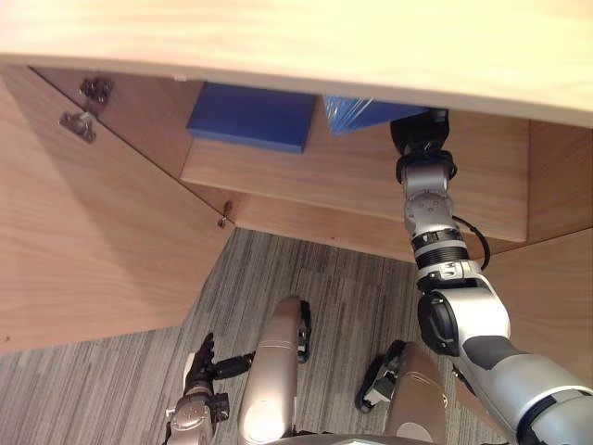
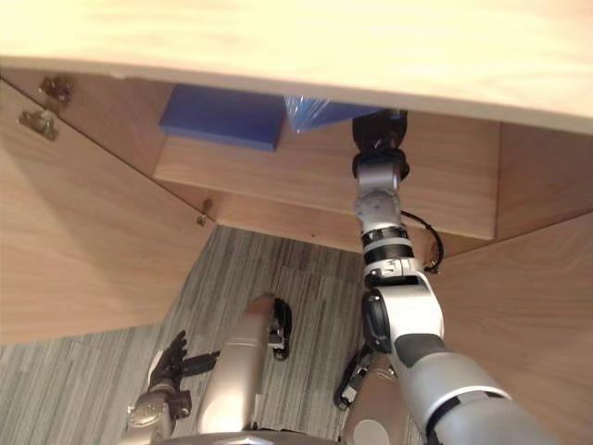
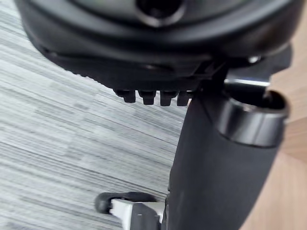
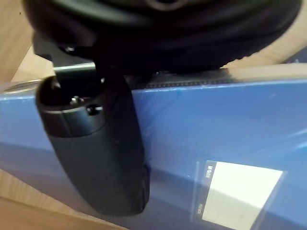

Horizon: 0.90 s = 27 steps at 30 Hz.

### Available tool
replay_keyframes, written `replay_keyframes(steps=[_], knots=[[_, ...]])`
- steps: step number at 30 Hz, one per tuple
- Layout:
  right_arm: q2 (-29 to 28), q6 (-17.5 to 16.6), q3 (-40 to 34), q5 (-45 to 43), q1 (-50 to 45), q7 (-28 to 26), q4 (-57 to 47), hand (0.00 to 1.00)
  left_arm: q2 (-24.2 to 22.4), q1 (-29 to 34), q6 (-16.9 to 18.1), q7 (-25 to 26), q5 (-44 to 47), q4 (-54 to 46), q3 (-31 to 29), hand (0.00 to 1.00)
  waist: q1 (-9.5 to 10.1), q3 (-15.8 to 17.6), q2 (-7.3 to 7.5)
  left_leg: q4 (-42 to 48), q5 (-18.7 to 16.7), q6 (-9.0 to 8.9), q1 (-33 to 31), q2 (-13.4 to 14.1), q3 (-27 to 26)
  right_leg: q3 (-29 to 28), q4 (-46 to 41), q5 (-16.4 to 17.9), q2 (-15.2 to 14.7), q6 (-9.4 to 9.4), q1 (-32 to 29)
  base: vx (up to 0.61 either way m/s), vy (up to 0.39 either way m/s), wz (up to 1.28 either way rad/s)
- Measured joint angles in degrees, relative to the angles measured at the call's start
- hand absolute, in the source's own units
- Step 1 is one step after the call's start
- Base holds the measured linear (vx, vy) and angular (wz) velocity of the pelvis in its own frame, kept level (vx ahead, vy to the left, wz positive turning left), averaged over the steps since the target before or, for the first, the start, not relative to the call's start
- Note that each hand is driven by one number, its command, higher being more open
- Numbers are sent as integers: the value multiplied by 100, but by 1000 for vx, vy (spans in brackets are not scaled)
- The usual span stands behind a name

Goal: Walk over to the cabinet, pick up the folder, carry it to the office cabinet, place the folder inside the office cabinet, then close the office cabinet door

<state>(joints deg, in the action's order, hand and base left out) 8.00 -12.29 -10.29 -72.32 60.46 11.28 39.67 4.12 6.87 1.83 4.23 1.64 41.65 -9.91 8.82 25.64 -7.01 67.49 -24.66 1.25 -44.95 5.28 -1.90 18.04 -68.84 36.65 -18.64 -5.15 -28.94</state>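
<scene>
Cabinet [image 1: 324, 46] is seen from above. 1 door [image 1: 93, 232] is swung open on the left, and 3 metal hinge fittings [image 1: 79, 123] are counted along its edge. 1 shelf [image 1: 371, 195] is visible inside.

2 blue items are counted on the shelf level:
- 1 flat dark-blue box [image 1: 250, 116] is laid on the shelf's left part.
- 1 folder [image 4: 216, 124] in a glossy clear sleeve is placed just right of the box, partly hidden under the cabinet top. 1 white label [image 4: 240, 191] is carried on its face.

Right hand [image 1: 422, 130] is reached into the cabinet and closed on the folder. In the right wrist view its thumb [image 4: 100, 158] is clamped flat across the folder's blue face; the fingers on the far side are hidden. Whether the folder's weight is taken by the shelf cannot be told.

Left hand [image 1: 199, 366] is hung low over the grey striped carpet [image 1: 278, 269], well away from the cabinet. Its fingers [image 3: 153, 97] are held straight and loosely spread, and nothing is held.
</scene>
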Motion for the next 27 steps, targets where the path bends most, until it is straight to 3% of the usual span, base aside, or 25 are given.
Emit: replay_keyframes(steps=[8, 10, 11, 18, 25, 27], knots=[[7, -70, -378, -333, 145, 715, 513, 0, -18, -5, -108, 137, 52, 76, 142, 100, 63, 28, -14, 476, -21, -39, -601, -136, 60, -68, -725, 301, -225, 89, -569, -72, 18, 9], [-56, -243, -581, -570, 176, 843, 515, 0, -27, -25, -111, 187, 63, 80, 244, 100, 72, 36, -32, 529, -16, -36, -666, -162, 62, -77, -810, 321, -263, 92, -636, -13, 12, 6], [-91, -388, -720, -684, 190, 924, 515, 100, -47, -36, -110, 210, 68, 79, 276, 100, 85, 33, -41, 559, -13, -35, -689, -173, 67, -74, -845, 329, -281, 98, -652, 14, 5, 7], [-118, -888, -1178, -665, 189, 1028, 496, 100, -163, -64, -110, 292, 124, 71, 283, 100, 73, -3, -99, 571, -9, -32, -694, -266, 92, -50, -883, 380, -347, 90, -614, 24, -9, 7], [-118, -883, -1342, -644, 113, 988, 494, 100, -174, -65, -106, 292, 139, 2, 298, 100, 57, -40, -153, 401, 4, -53, -453, -294, 97, 9, -700, 380, -344, 87, -354, 26, -22, 2], [-111, -695, -1324, -312, 26, 985, 494, 100, -174, -63, -105, 293, 219, 5, 295, 100, 45, -41, -155, 358, 7, -55, -400, -295, 106, 39, -640, 379, -337, 85, -286, 42, -39, 2]])
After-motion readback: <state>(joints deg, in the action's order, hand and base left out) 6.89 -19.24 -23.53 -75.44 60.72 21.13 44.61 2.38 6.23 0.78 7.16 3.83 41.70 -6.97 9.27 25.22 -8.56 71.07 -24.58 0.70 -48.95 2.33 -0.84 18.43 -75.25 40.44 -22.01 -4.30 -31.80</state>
